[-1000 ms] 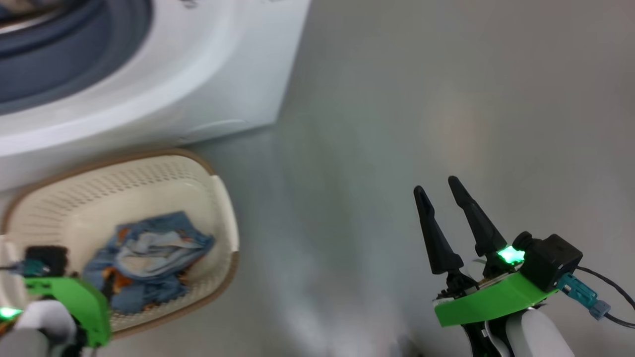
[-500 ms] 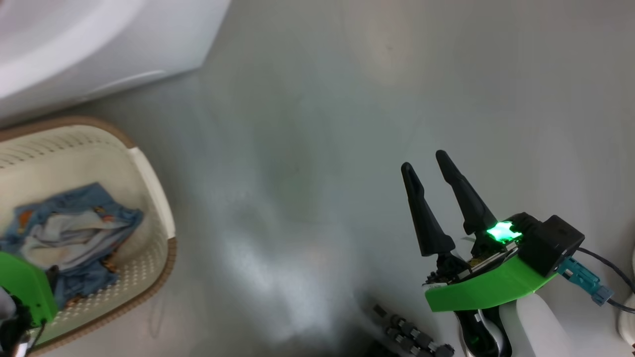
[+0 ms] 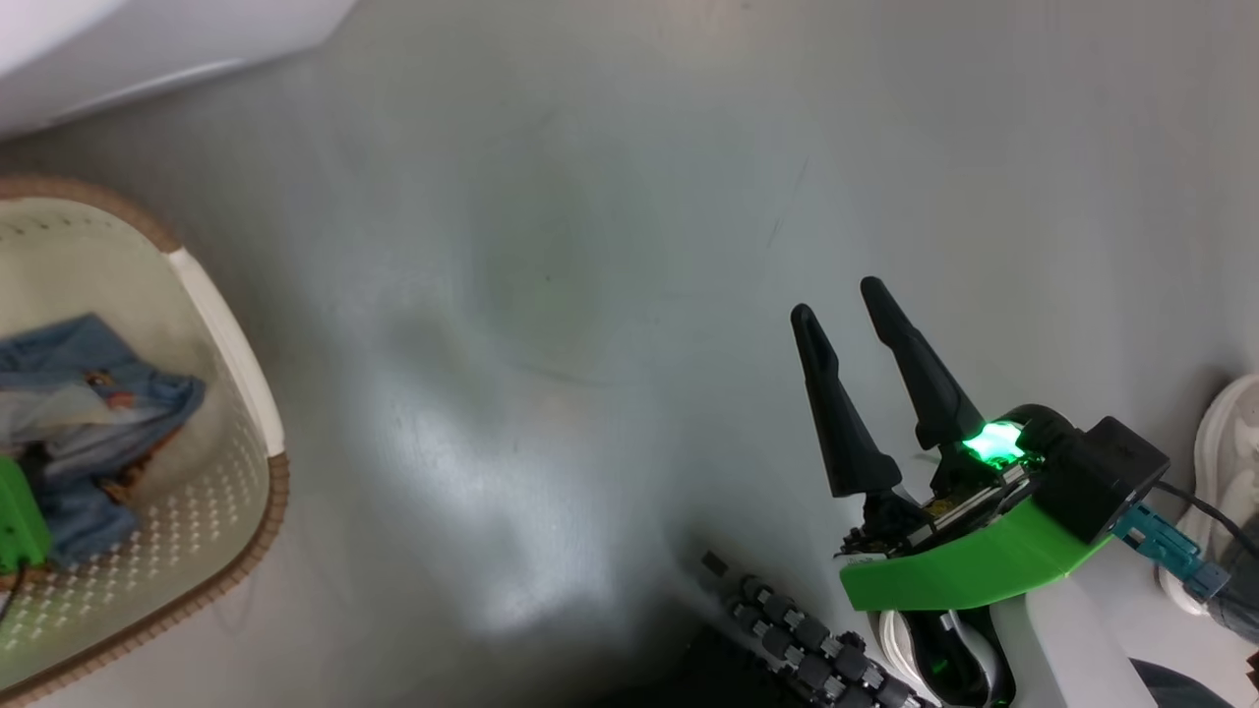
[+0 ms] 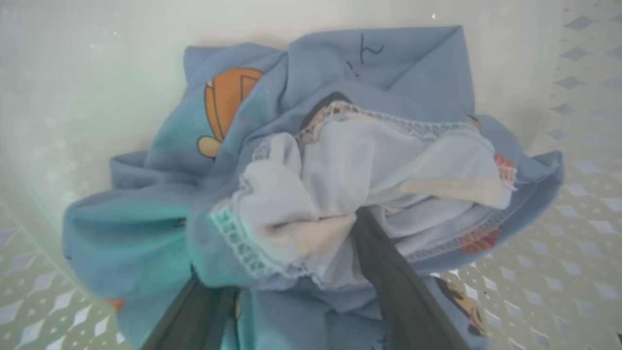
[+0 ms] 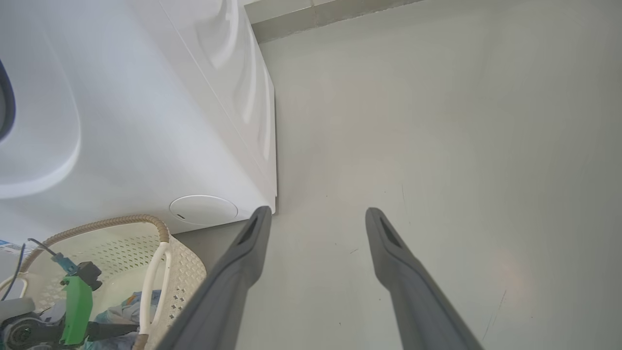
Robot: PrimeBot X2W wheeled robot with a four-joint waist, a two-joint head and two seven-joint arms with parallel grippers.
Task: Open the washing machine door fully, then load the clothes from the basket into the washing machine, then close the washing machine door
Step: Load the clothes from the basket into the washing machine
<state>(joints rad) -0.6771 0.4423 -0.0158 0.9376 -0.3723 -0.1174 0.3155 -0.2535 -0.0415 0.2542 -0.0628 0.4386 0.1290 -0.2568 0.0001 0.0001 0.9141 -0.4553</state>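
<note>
Straddling the clothes (image 4: 340, 160) in the basket (image 3: 228, 346), nine o'clock: left gripper (image 4: 277, 248), jaws apart; right gripper (image 3: 836, 300), four o'clock, jaws likewise apart.

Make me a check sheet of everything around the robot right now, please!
Surface: shiny grey floor, with light glare on it.
Job's things: clothes, blue with orange prints, bunched in the cream basket; the basket stands against the front of the white washing machine.
Clutter: nothing seen.
Grippers: left gripper open, fingers dug into the clothes; right gripper open, holding nothing, over the floor.
Cables: dark cable with a teal plug at the right wrist camera.
Surroundings: a white shoe at the head view's right edge; a grey skirting strip beyond the machine.
</note>
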